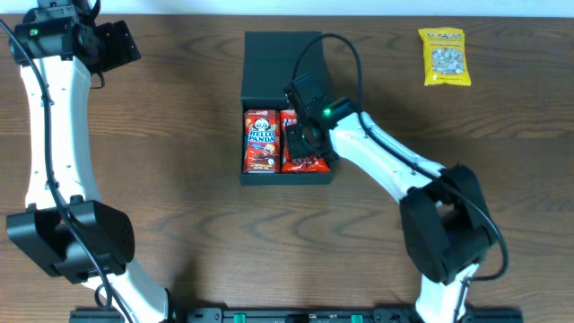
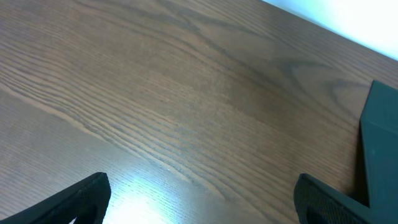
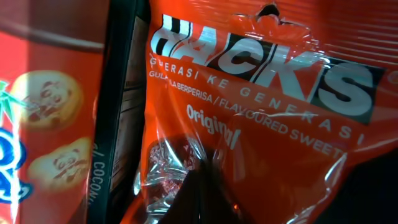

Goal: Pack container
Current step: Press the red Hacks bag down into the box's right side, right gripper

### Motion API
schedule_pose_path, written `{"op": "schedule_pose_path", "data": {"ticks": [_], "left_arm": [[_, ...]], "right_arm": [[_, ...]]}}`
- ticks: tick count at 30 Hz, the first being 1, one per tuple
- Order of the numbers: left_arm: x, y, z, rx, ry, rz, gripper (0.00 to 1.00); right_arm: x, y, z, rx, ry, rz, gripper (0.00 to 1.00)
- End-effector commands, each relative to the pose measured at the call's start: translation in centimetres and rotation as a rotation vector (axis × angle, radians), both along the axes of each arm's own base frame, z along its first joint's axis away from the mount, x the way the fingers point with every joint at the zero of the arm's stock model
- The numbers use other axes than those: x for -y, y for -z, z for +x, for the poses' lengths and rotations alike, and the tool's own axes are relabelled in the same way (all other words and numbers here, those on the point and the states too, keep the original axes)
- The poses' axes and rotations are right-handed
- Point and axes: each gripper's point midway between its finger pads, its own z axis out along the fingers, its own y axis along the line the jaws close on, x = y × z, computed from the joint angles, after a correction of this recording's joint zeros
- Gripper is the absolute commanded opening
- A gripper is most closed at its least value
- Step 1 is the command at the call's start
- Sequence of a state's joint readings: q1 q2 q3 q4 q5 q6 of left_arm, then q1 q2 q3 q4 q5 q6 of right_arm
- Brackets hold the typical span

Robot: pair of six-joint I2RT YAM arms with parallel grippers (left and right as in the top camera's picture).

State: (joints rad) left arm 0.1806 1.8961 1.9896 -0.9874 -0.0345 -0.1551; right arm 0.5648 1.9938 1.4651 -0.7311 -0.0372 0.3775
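The container (image 1: 280, 63) sits mid-table with its lid up, holding 1 Hello Panda box (image 1: 261, 141) and 1 red Hacks sweets bag (image 3: 261, 106). The right gripper (image 1: 303, 139) is down on that bag, jaws squeezed tight; I cannot tell if it pinches it. The left gripper (image 2: 202, 202) hangs far off, jaws spread wide. Next, I think: push the red bag further down into the container

Table (image 1: 179, 135): dark wood grain. Lying on it: black box (image 1: 280, 63) at centre, lid open toward far edge; yellow bag (image 1: 445, 56) far right, well apart.
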Motion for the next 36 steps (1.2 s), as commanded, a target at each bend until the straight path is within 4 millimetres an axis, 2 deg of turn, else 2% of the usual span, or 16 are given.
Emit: {"op": "schedule_pose_path", "data": {"ticks": [1,4,10,13,17,23,26,29,32,36], "left_arm": [[-0.5,-0.7,-0.1,0.009,-0.003,0.024,0.95],[-0.5,-0.7,0.0,0.01,-0.002,0.024,0.95],[-0.5,-0.7,0.0,0.009,-0.002,0.024,0.95],[-0.5,-0.7,0.0,0.009,-0.003,0.024,0.95],[-0.5,-0.7,0.0,0.01,-0.003,0.024,0.95],[-0.5,-0.7,-0.1,0.009,-0.003,0.024,0.95],[-0.5,-0.6,-0.1,0.005,-0.003,0.023,0.95],[-0.5,-0.6,-0.2,0.003,-0.003,0.023,0.95],[-0.5,-0.6,-0.1,0.005,-0.003,0.023,0.95],[-0.5,-0.6,-0.1,0.005,-0.003,0.023,0.95]], "right_arm": [[0.9,0.6,0.6,0.007,-0.018,-0.036,0.02],[1.0,-1.3,1.6,0.054,-0.037,-0.02,0.01],[1.1,-7.3,3.5,0.183,-0.05,0.032,0.02],[1.6,-8.7,3.7,0.221,-0.068,0.033,0.01],[1.9,-7.9,3.6,0.202,-0.07,0.02,0.02],[1.7,-4.1,3.0,0.105,-0.082,-0.006,0.02],[2.2,-1.6,2.1,0.03,-0.086,-0.042,0.02],[2.6,0.0,1.3,-0.03,-0.087,-0.072,0.01],[2.8,0.5,0.9,-0.051,-0.088,-0.082,0.01],[2.7,0.1,1.3,-0.035,-0.085,-0.074,0.01]]}}
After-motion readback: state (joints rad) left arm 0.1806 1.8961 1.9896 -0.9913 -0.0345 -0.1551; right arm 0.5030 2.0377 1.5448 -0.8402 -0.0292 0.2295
